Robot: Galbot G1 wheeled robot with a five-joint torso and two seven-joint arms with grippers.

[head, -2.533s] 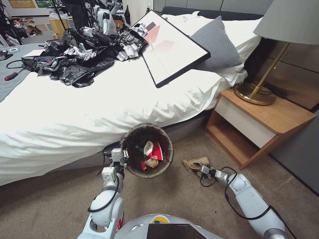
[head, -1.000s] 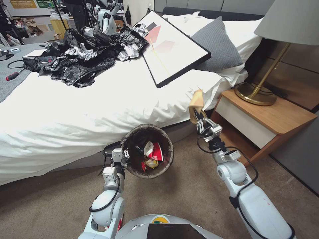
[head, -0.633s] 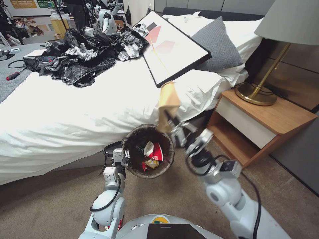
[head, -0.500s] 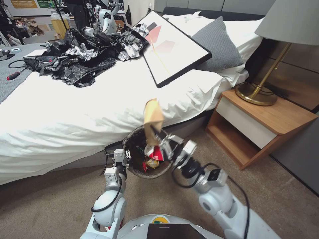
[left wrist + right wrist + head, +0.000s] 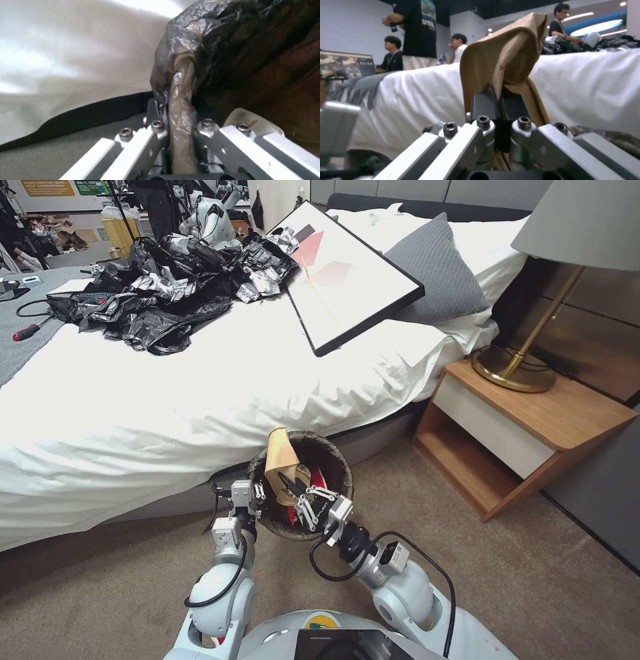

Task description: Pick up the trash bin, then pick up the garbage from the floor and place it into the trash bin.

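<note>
Beige carpet floor (image 5: 507, 580) beside the white bed (image 5: 133, 400): our left gripper (image 5: 255, 495) keeps jaws clamped on the small round dark bag-lined trash bin (image 5: 337, 463), holding it off the floor as a target, while our right gripper (image 5: 291, 488) pinches the crumpled brown paper bag (image 5: 280, 457) over its mouth.

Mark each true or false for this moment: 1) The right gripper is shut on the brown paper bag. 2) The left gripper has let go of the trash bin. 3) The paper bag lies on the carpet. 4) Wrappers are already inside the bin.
1) True: the right gripper pinches the brown paper bag.
2) False: the left gripper is clamped on the trash bin at its bagged rim.
3) False: the bag is held up over the bin's mouth.
4) True: a red wrapper shows inside.
</note>
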